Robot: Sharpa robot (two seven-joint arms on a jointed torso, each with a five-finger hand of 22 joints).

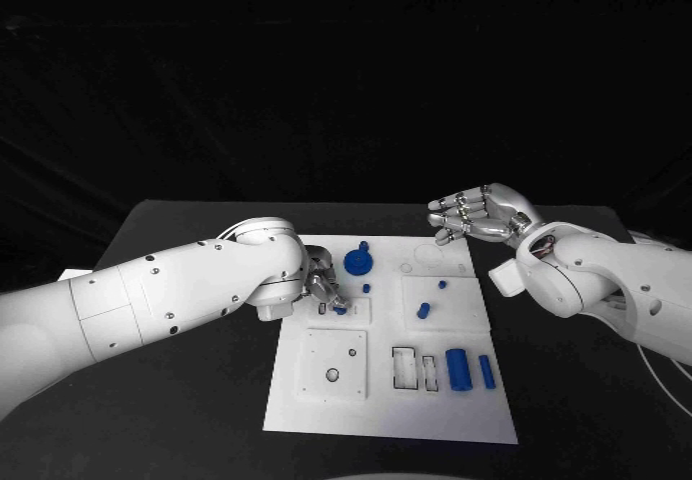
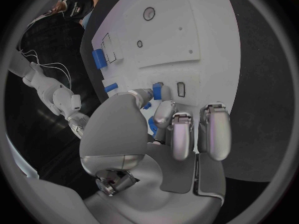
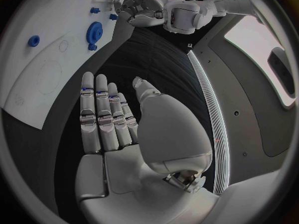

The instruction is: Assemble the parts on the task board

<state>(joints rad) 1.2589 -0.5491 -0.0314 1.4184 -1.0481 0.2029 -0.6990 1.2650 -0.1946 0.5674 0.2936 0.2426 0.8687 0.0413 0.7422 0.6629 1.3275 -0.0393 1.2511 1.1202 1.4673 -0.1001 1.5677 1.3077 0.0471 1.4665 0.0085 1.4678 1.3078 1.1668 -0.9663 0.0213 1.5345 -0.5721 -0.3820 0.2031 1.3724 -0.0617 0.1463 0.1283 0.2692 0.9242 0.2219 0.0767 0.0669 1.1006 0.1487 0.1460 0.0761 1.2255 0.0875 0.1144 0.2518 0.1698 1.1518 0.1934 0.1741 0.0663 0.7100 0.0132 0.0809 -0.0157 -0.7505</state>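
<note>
Left hand (image 1: pixel 320 291) pinches a small blue part (image 2: pixel 157 91) at its fingertips, held above the board (image 1: pixel 389 420). Right hand (image 1: pixel 480 215) hovers beyond the far edge, fingers loosely apart, holding nothing. Gear (image 1: pixel 358 263) seated; cylinder (image 1: pixel 459 369) and bar (image 1: pixel 488 371) lie loose, apparently unassembled.

The left hand (image 1: pixel 320 288) reaches in with curled fingers; the right hand (image 1: pixel 479 213) hovers raised, open and empty.
</note>
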